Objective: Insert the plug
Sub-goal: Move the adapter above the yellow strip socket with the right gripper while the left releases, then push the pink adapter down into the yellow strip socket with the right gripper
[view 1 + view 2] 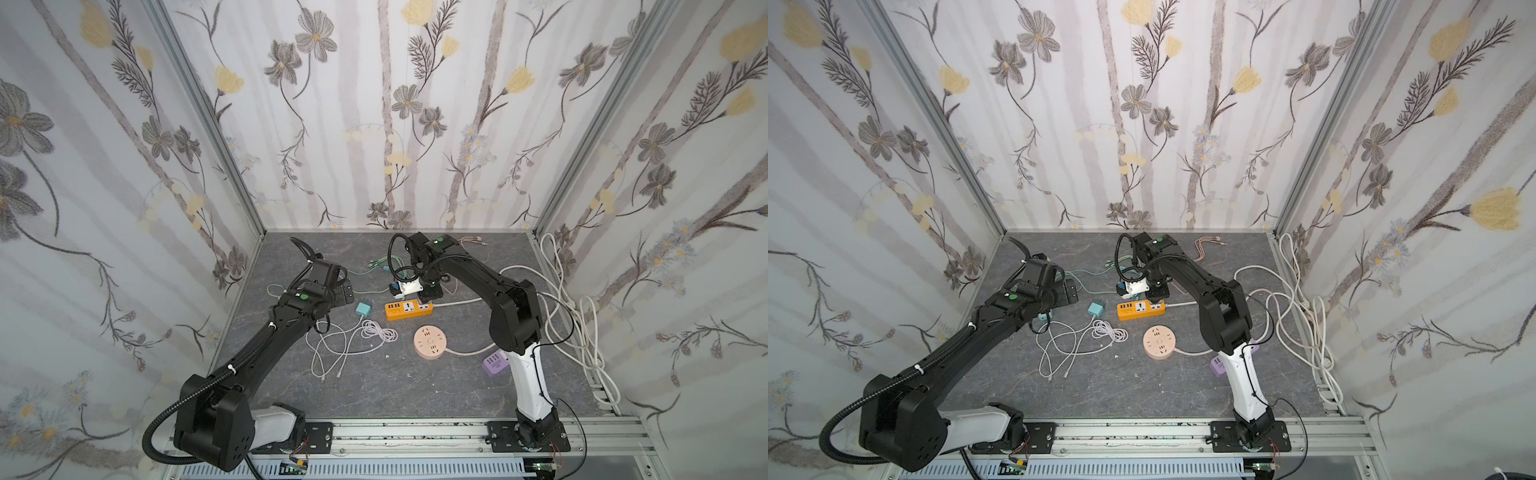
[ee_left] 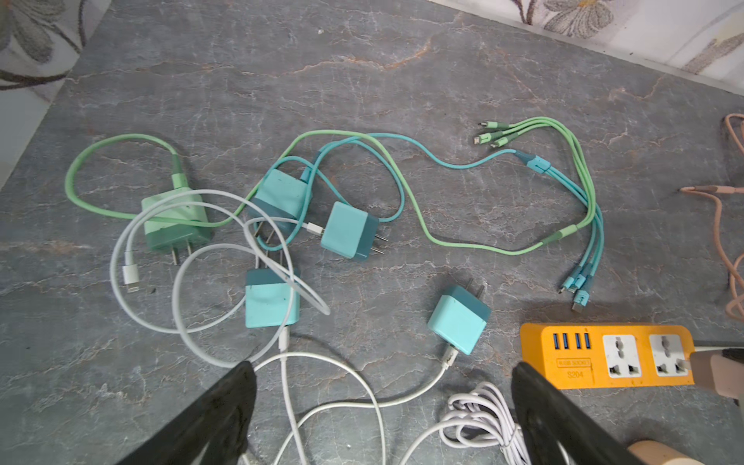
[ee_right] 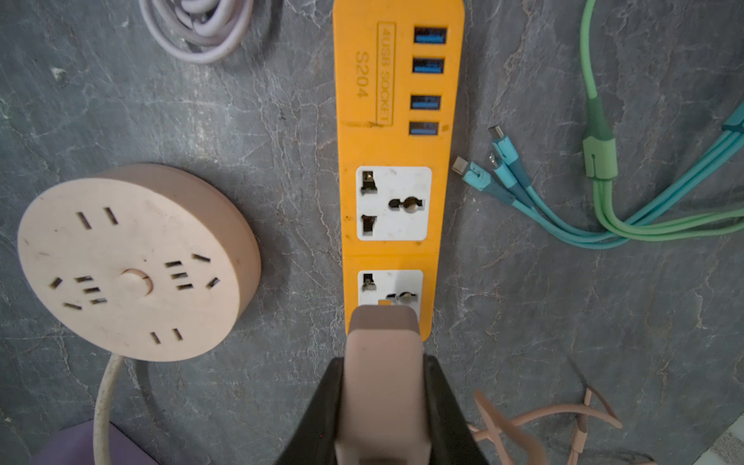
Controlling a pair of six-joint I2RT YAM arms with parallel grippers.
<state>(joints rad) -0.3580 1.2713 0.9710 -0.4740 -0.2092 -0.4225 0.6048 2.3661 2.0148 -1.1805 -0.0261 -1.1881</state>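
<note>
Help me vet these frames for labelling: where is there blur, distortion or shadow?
Both top views: wide-angle, corner posts splay outward, lighting even. Right wrist: plug close and soft; power strip lettering sharp. Left wrist: left gripper blurred at the frame edge.

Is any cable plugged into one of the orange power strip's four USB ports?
No: in the right wrist view all four blue USB ports on the orange power strip stand empty.

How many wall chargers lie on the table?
5: a green charger; three teal chargers clustered beside it; a fifth charger, teal, apart, nearer the orange strip. Others may be hidden.
</note>
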